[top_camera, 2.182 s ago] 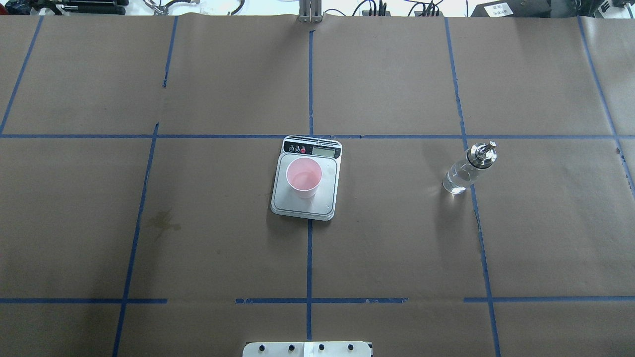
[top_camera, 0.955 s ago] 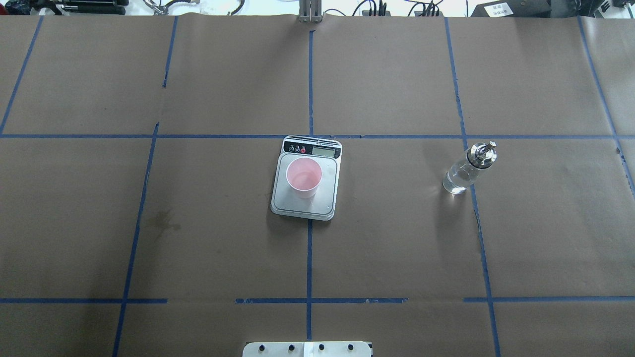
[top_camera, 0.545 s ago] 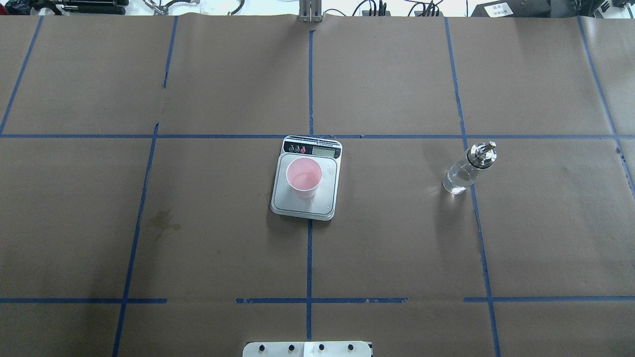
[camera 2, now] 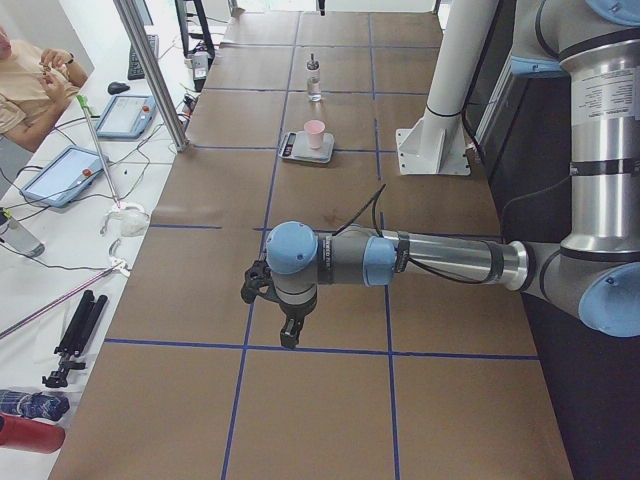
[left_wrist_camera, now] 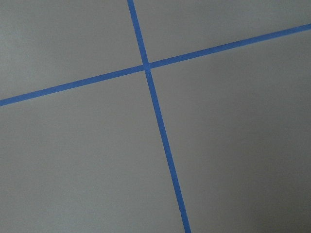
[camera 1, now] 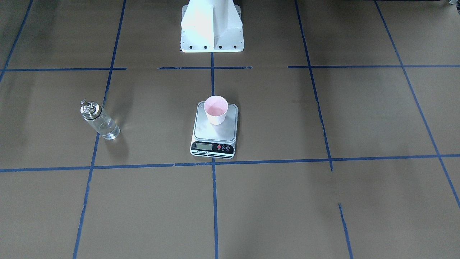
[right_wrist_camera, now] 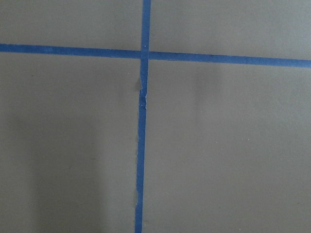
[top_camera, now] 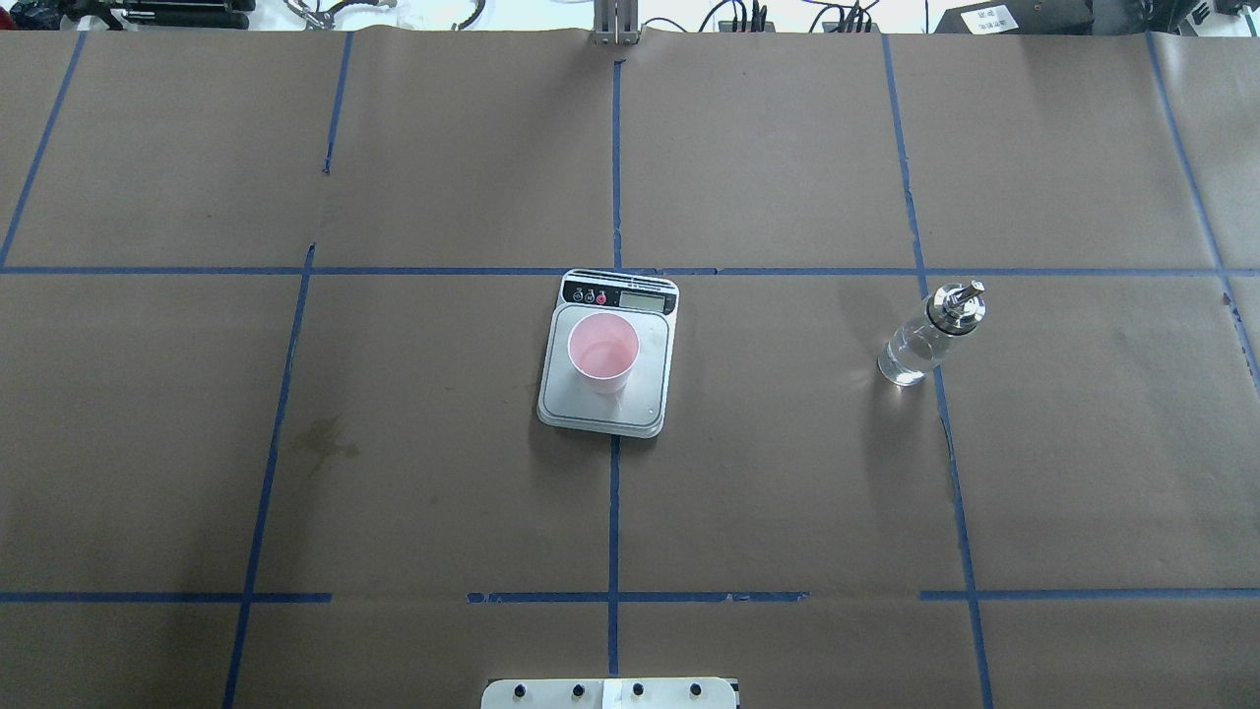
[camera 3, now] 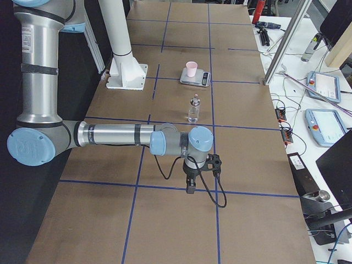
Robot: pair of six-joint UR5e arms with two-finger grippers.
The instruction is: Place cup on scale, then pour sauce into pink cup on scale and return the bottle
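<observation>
The pink cup (top_camera: 603, 352) stands upright on the scale (top_camera: 645, 409) at the table's middle; it also shows in the front view (camera 1: 216, 108). The clear glass bottle (top_camera: 920, 335) with its silver spout cap stands upright on the paper, far to the scale's right and apart from it, with clear sauce low inside. I cannot tell whether the cup holds liquid. My left gripper (camera 2: 288, 335) and right gripper (camera 3: 191, 187) hang over the table's two ends, far from these things. They show in the side views only, so I cannot tell if they are open or shut.
Brown paper with a blue tape grid covers the table (top_camera: 394, 492). The robot's white base (camera 1: 212, 27) stands on the near side of the scale. Both wrist views show only paper and tape crossings. Tablets and cables lie beyond the far table edge (camera 2: 70, 170).
</observation>
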